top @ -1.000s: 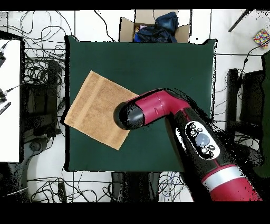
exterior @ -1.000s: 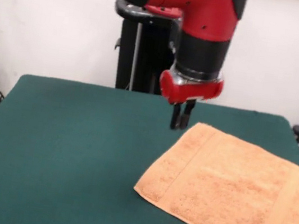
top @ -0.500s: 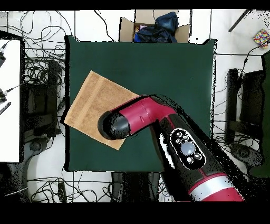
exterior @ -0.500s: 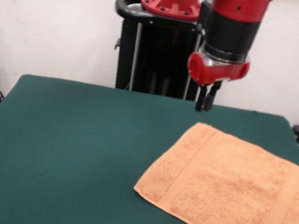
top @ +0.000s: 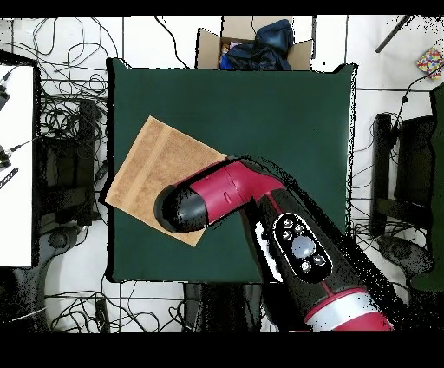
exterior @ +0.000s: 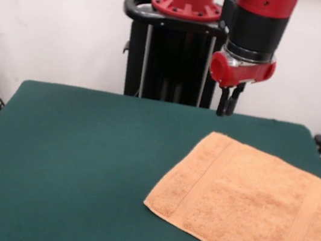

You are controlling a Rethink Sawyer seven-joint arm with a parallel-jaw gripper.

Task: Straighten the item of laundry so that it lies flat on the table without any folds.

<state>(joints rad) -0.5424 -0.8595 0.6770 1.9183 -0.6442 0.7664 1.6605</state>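
Orange towel [exterior: 243, 213] spread flat at the green bench's [exterior: 80, 163] four o'clock, one end overhanging the edge. Overhead at one o'clock, tool [exterior: 228, 102] nearly closed, empty. Probably soft, light, limp; best pinched at a corner.

The red and black arm [exterior: 258, 26] comes down from the top of the front view, right of centre — its wrist vertical. The gripper [exterior: 228, 104] hangs below the red collar, its two dark fingers [exterior: 222, 101] pointing straight down, close together with only a narrow gap.
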